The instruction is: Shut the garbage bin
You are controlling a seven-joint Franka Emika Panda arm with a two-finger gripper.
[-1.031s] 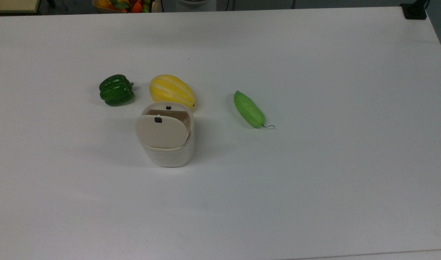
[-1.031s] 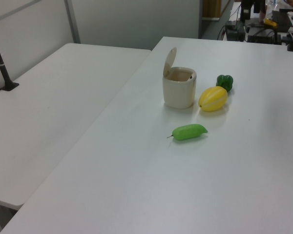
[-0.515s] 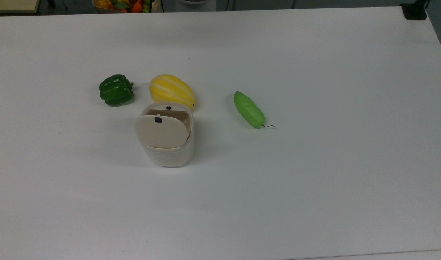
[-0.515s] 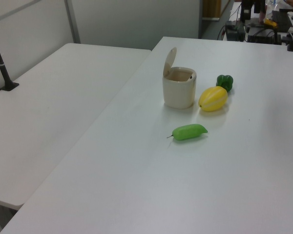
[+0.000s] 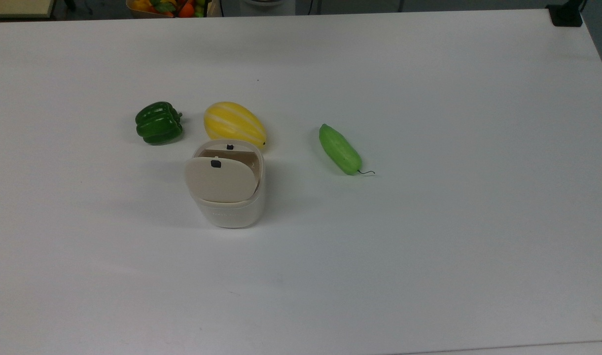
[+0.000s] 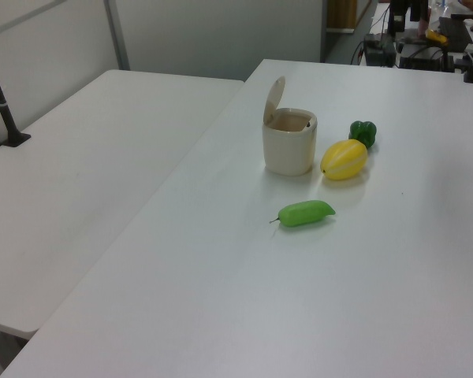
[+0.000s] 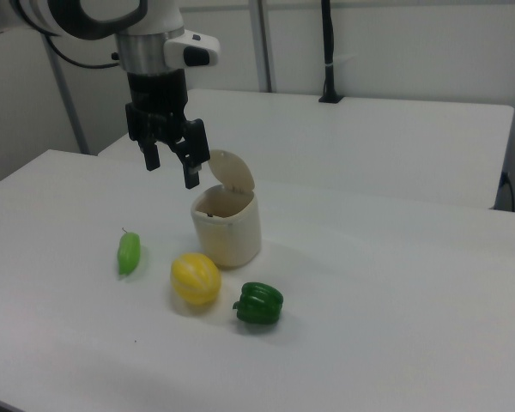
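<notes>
Nothing moved since last frame, my two-finger gripper (image 7: pixel 170 167) spread wide, hovering at ten o'clock of the cream-white plastic garbage bin (image 7: pixel 227 226), beige lid (image 7: pixel 232 171) up.

A green bell pepper (image 5: pixel 158 123) and a yellow striped melon (image 5: pixel 234 124) lie near each other on the white surface (image 5: pixel 429 246). A light-green cucumber (image 5: pixel 339 149) with a thin dark stem lies apart toward the top view's right. A second white table (image 6: pixel 79 181) stands alongside.
</notes>
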